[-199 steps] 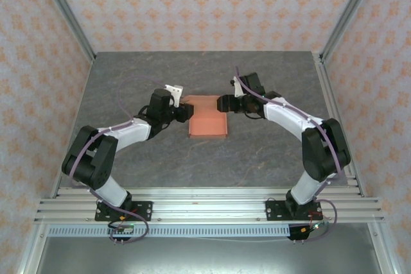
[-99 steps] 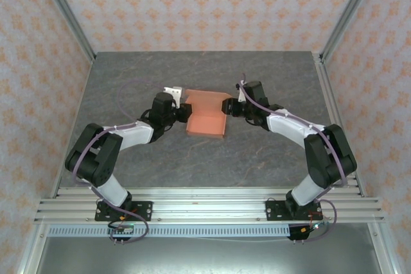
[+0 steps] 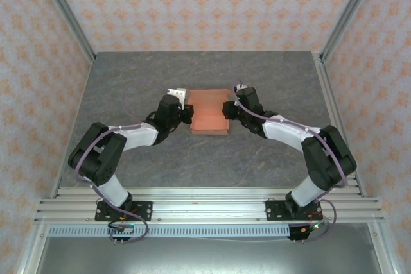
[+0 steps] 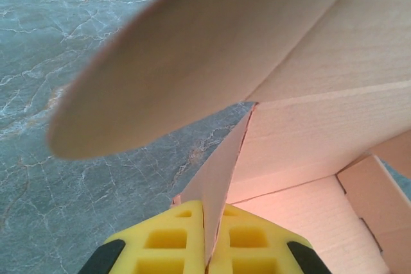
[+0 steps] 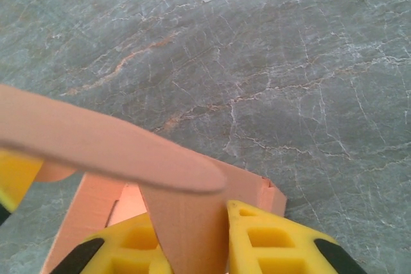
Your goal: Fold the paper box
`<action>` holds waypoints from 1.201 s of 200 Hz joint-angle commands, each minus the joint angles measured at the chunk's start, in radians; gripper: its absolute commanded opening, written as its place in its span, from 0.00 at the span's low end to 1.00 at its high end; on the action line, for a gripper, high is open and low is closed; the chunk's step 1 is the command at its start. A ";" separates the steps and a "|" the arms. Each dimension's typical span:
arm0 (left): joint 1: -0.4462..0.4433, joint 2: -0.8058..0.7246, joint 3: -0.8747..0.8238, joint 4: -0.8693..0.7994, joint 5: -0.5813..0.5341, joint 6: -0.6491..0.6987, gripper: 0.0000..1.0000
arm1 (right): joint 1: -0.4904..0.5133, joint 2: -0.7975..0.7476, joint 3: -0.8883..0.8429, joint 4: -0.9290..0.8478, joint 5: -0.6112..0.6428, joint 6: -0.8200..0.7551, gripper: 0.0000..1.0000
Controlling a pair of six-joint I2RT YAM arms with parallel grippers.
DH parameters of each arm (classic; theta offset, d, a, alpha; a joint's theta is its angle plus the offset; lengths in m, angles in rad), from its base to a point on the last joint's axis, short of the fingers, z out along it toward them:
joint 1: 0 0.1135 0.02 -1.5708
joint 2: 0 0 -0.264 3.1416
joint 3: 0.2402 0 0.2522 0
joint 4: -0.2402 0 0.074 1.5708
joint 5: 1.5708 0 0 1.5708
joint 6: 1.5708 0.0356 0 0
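The salmon-orange paper box (image 3: 209,111) sits at the table's middle, partly folded, with its lid flap raised. My left gripper (image 3: 187,115) is shut on the box's left side wall; in the left wrist view the thin card wall (image 4: 221,184) stands clamped between the yellow pads (image 4: 168,248), under a big rounded flap (image 4: 192,56). My right gripper (image 3: 227,108) is closing on the right side. In the right wrist view a card flap (image 5: 186,229) sits between the yellow pads (image 5: 263,245), and a rounded tab (image 5: 96,142) crosses in front.
The grey marbled table (image 3: 205,158) spreads around the box on all sides. Aluminium frame posts (image 3: 337,36) and patterned walls bound the back and sides. A rail (image 3: 205,200) runs along the near edge by the arm bases.
Both grippers closed further, the left now shut on the box. The box shifted slightly and its back flap is still open.
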 commanded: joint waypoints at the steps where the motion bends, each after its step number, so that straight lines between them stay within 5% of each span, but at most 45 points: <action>1: -0.021 0.019 -0.012 0.056 -0.011 -0.040 0.02 | 0.016 -0.008 -0.037 0.094 0.025 0.030 0.15; 55: -0.043 0.047 -0.063 0.140 -0.044 -0.065 0.00 | 0.056 0.029 -0.125 0.249 0.050 0.067 0.10; 240: -0.058 0.033 -0.187 0.203 -0.124 -0.059 0.00 | 0.228 0.082 -0.189 0.298 0.252 0.062 0.07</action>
